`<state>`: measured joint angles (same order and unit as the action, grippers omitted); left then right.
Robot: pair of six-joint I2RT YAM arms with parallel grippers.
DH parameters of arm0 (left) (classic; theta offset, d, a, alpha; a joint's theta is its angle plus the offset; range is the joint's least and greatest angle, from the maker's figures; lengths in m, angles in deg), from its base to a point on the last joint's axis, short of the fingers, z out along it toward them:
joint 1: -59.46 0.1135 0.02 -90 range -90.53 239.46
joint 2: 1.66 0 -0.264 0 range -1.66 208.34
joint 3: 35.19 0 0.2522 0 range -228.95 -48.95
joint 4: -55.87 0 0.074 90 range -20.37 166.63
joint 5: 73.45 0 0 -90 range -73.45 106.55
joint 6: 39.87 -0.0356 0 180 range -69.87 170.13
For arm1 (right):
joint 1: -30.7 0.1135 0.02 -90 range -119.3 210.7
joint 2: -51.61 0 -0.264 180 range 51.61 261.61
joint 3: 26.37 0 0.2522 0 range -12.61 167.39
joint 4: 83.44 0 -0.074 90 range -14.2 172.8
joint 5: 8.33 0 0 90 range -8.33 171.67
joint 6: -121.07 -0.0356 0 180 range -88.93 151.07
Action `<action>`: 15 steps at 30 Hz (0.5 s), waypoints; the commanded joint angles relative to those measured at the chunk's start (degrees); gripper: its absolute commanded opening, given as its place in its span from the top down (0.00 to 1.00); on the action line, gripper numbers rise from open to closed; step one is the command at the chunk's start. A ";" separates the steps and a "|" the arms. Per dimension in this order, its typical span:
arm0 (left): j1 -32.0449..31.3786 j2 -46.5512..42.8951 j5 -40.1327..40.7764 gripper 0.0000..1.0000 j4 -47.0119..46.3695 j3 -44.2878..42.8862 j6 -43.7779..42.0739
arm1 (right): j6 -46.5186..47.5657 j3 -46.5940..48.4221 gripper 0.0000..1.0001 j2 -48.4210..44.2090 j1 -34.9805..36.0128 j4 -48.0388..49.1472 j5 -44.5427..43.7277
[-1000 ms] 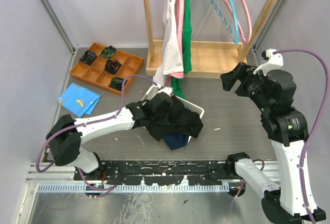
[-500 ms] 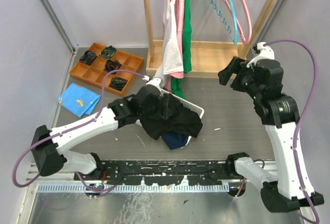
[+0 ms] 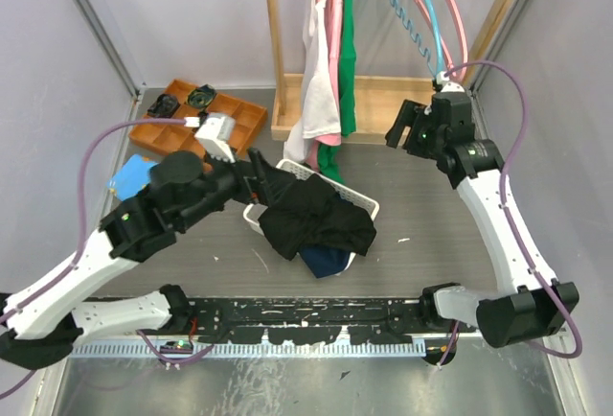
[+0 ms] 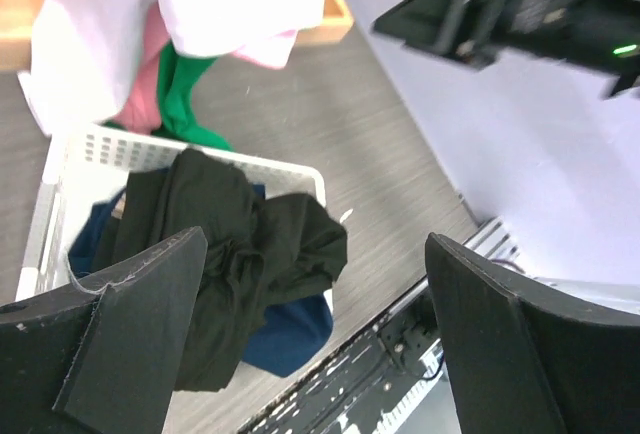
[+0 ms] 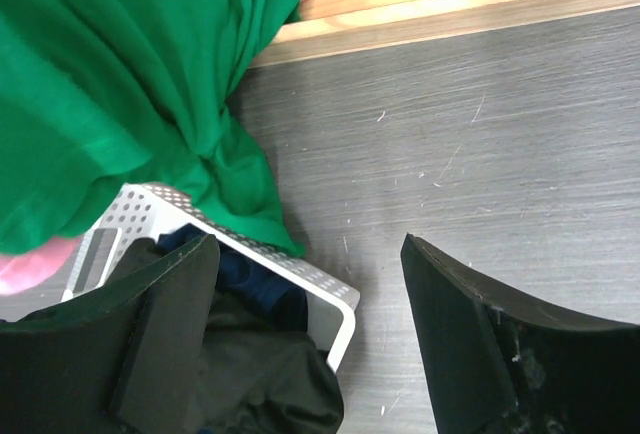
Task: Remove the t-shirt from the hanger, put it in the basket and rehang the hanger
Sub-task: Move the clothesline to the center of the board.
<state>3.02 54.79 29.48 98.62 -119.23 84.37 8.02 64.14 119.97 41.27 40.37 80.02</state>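
On the wooden rack, a white t-shirt (image 3: 314, 80), a pink one (image 3: 334, 61) and a green one (image 3: 348, 61) hang from hangers. A black t-shirt (image 3: 316, 224) lies crumpled over the white basket (image 3: 369, 207), on top of a navy garment (image 3: 326, 263). My left gripper (image 3: 261, 174) hangs open just left of and above the basket, with nothing between its fingers (image 4: 130, 334). In the left wrist view the black t-shirt (image 4: 230, 254) lies below it. My right gripper (image 3: 400, 131) is open near the rack's base, right of the green t-shirt (image 5: 130, 74), and holds nothing.
Two empty hangers, a blue hanger (image 3: 412, 13) and a pink hanger (image 3: 450, 13), hang at the right of the rack (image 3: 383, 109). An orange compartment tray (image 3: 168, 133) and a blue cloth (image 3: 134, 181) lie at the left. Grey walls close in both sides.
My left gripper opened, let go of the black t-shirt and drew back up and to the left. My right arm swung down and left toward the rack.
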 commanded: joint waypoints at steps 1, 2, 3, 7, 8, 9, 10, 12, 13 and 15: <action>0.05 -5.42 2.54 0.02 -5.47 0.25 -3.71 | 1.52 -3.13 0.21 3.96 1.47 11.68 -2.44; 0.06 -5.90 2.62 0.02 -5.67 -0.02 -4.42 | 1.77 -3.50 0.20 5.24 2.01 12.92 -3.19; 0.02 -6.24 2.64 0.02 -5.88 -0.30 -5.13 | 2.11 -3.76 0.20 6.77 2.93 14.18 -4.01; 0.08 -5.67 3.74 0.02 -7.34 -1.42 -6.64 | 2.45 -5.71 0.18 12.02 4.75 20.89 -7.04; 0.09 -5.10 4.11 0.02 -7.75 -1.77 -6.76 | 2.07 -6.36 0.18 13.03 4.87 23.09 -7.38; 0.08 -4.81 4.37 0.02 -8.27 -2.18 -7.00 | 1.47 -6.61 0.18 14.17 4.85 24.76 -7.73; 0.06 -4.07 4.71 0.02 -8.59 -2.70 -7.07 | 0.82 -7.03 0.18 15.16 4.88 26.84 -7.97; 0.06 -3.10 5.61 0.02 -8.85 -3.80 -7.39 | -0.46 -7.97 0.18 17.32 4.89 30.96 -7.96; 0.05 -2.70 6.02 0.02 -8.91 -4.43 -7.95 | -1.03 -8.72 0.18 18.20 4.82 33.22 -7.67; 0.05 -2.09 8.17 0.02 -8.17 -5.52 -8.12 | -2.50 -10.42 0.18 19.48 5.01 37.06 -6.93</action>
<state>3.04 52.16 33.72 92.26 -121.44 78.14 5.57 56.14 132.67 45.97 64.34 68.74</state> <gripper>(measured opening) 0.979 0.822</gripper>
